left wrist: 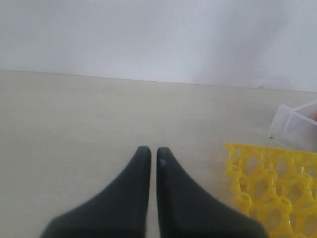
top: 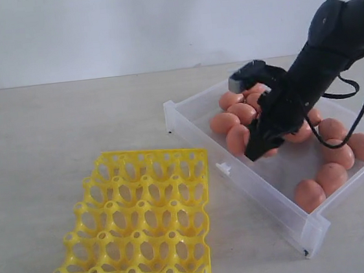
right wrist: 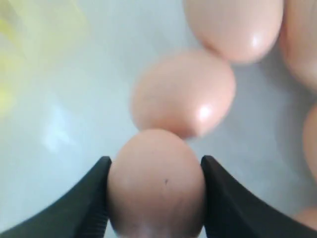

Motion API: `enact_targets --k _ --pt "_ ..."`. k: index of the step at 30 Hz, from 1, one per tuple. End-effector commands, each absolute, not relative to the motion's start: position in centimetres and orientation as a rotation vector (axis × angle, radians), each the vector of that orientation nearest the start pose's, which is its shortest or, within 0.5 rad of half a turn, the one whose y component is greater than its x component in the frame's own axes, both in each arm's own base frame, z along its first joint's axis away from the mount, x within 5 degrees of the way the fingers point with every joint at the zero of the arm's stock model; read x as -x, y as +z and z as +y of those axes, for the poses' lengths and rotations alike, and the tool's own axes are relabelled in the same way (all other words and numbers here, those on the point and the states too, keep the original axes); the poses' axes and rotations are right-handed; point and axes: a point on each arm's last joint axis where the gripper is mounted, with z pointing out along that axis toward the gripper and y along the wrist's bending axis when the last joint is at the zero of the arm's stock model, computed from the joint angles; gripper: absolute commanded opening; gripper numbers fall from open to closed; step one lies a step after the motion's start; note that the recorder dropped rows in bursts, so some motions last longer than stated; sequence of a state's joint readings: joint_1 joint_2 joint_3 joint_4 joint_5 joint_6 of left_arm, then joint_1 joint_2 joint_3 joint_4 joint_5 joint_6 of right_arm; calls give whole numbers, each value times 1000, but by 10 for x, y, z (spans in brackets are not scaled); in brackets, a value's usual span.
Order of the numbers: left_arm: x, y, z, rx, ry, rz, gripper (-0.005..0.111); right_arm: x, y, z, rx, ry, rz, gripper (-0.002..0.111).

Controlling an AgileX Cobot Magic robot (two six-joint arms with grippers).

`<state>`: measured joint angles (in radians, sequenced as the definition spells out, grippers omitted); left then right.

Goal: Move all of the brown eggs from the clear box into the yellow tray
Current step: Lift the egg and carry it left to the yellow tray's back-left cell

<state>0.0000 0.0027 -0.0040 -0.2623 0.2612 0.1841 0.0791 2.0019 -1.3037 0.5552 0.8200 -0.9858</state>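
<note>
Right gripper (right wrist: 156, 161) lowered into clear box (top: 238, 177); fingers (right wrist: 89, 198) pinched on either side of one brown egg (right wrist: 156, 191), near box wall facing tray. Other brown eggs (top: 333, 176) clustered at box's far corner and right end. Yellow tray (top: 138, 219) set toward desk's (top: 52, 137) near edge, left of box. Left gripper (left wrist: 149, 151) held over desk, fingers almost pressed together.

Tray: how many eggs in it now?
0. Every cup of the tray is empty. All eggs in view sit in the box, one of them between the right gripper fingers. The arm may hide more there.
</note>
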Motion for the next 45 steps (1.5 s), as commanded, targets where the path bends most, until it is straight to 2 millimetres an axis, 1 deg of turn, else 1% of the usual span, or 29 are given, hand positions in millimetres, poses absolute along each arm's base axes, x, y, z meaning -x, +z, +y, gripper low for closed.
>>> enact_targets --k 1,4,7,9,11,13,15,17,18,19,20,21,22,23,24,25,26,27,28,30,32,33,34,35,36,38,40,43,45 --pt "-55 190 -6 21 -117 1736 4 -389 208 79 733 610 2410 0" --pt "-55 190 -6 21 -117 1736 4 -387 243 83 599 667 2274 0" --pt "-55 190 -6 21 -117 1736 4 -377 275 98 626 697 2071 0" --pt "-55 190 -6 21 -117 1736 4 -368 286 113 660 675 1953 0" --pt "-55 190 -6 21 -117 1736 4 -357 287 133 695 627 1866 0" --pt "-55 190 -6 21 -117 1736 4 -345 278 160 780 533 1811 0" --pt "-55 190 -6 21 -117 1736 4 -331 261 189 968 375 1760 0" --pt "-55 190 -6 21 -117 1736 4 -322 245 213 1024 299 1802 0" --pt "-55 190 -6 21 -117 1736 4 -317 234 226 1059 261 1829 0" --pt "-55 190 -6 21 -117 1736 4 -314 226 233 1111 222 1829 0" --pt "-55 190 -6 21 -117 1736 4 -309 206 247 1183 133 1852 0" --pt "-55 190 -6 21 -117 1736 4 -308 199 251 1191 93 1869 0" --pt "-55 190 -6 21 -117 1736 4 -309 185 255 1194 -16 1907 0" --pt "-55 190 -6 21 -117 1736 4 -309 182 254 1192 -64 1915 0" --pt "-55 190 -6 21 -118 1737 4 -309 180 253 1127 -120 1954 0" --pt "-55 190 -6 21 -118 1737 4 -309 183 253 1088 -123 1964 0" --pt "-55 190 -6 21 -118 1737 4 -312 195 252 955 -97 1982 0" --pt "-55 190 -6 21 -118 1737 4 -312 200 252 915 -77 1975 0" --pt "-55 191 -6 21 -117 1734 4 -316 217 252 791 -45 1929 0" --pt "-55 191 -6 21 -117 1734 4 -325 241 249 539 0 1835 0" --pt "-55 191 -6 21 -117 1734 4 -331 257 244 150 180 1733 0" --pt "-55 191 -6 21 -117 1734 4 -332 263 243 9 291 1667 0" --pt "-55 191 -6 22 -117 1732 4 -332 270 245 -86 414 1594 0" --pt "-55 191 -6 22 -116 1731 4 -330 279 250 -97 541 1504 0" --pt "-55 191 -6 22 -116 1731 4 -328 285 255 -60 623 1442 0" --pt "-55 191 -6 22 -116 1731 4 -319 295 270 162 707 1331 0" --pt "-55 191 -6 22 -116 1731 4 -305 297 290 503 728 1254 0" --pt "-55 191 -6 22 -116 1731 4 -298 281 305 742 774 1361 0" --pt "-55 191 -6 22 -116 1731 4 -303 265 306 786 771 1445 0"
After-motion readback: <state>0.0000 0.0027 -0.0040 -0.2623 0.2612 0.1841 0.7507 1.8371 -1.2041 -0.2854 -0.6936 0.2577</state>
